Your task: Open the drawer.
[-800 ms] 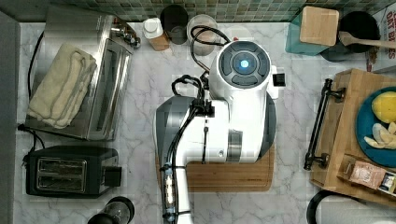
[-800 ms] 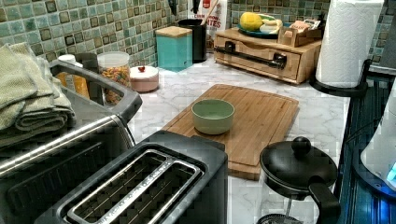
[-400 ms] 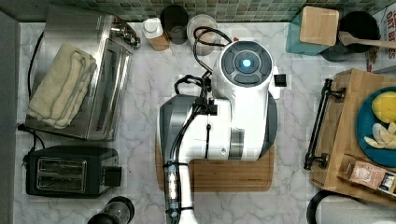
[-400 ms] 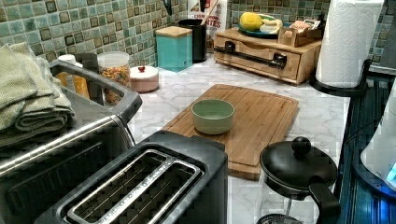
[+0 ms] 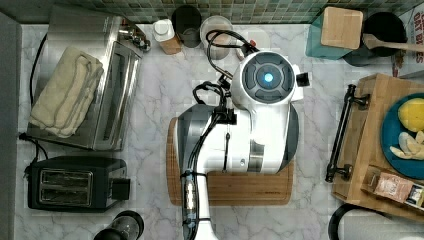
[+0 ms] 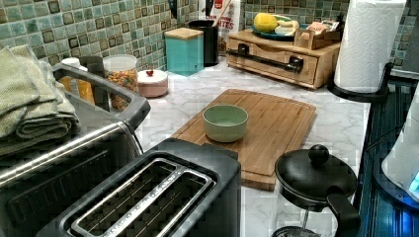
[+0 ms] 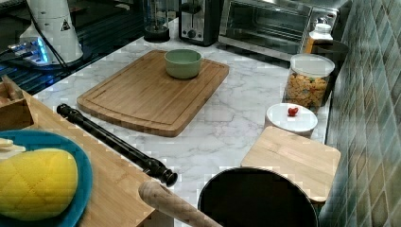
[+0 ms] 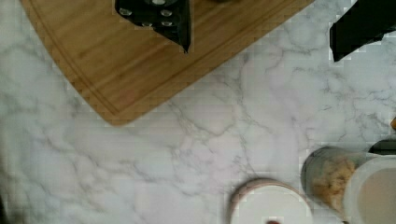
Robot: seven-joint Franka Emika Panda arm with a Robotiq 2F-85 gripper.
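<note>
On the marble counter [image 6: 341, 123], in the left view's near foreground, stands a black toaster [image 6: 148, 197]. Beyond it a green bowl [image 6: 225, 122] sits on the cutting board [image 6: 276, 123]. In the wrist view the gripper [image 8: 261, 28] hangs above the board's corner and bare marble, fingers [image 8: 163, 14] apart, holding nothing. At the far end the drawer [image 6: 276, 61] is closed, its black handle [image 6: 269, 57] across the front; a blue plate [image 6: 272, 33] rests on top.
</note>
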